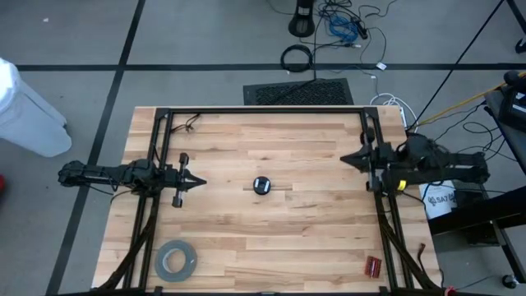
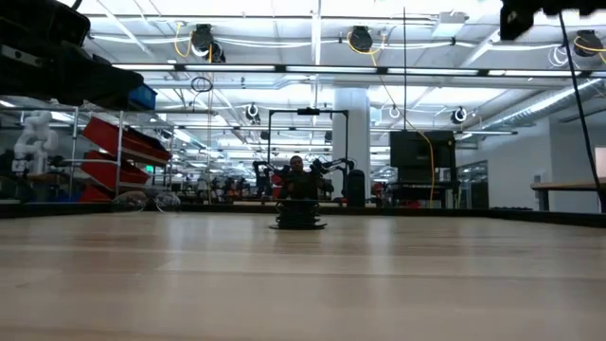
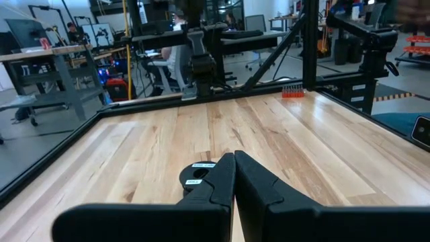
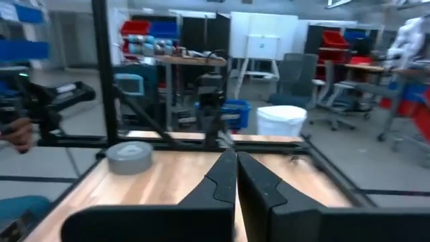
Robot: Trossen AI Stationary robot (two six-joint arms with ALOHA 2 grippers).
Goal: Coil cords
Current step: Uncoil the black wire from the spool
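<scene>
Midway between both jaws, cord disc [image 1: 261, 185].

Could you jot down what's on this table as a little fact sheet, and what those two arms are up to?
Table: wooden top, black frame
Centre: small round black disc
Near corner, left arm's side: grey tape roll
Near corner, right arm's side: small red item
Left gripper: shut, empty, pointing at disc, apart from it
Right gripper: shut, empty, at its own side
</scene>
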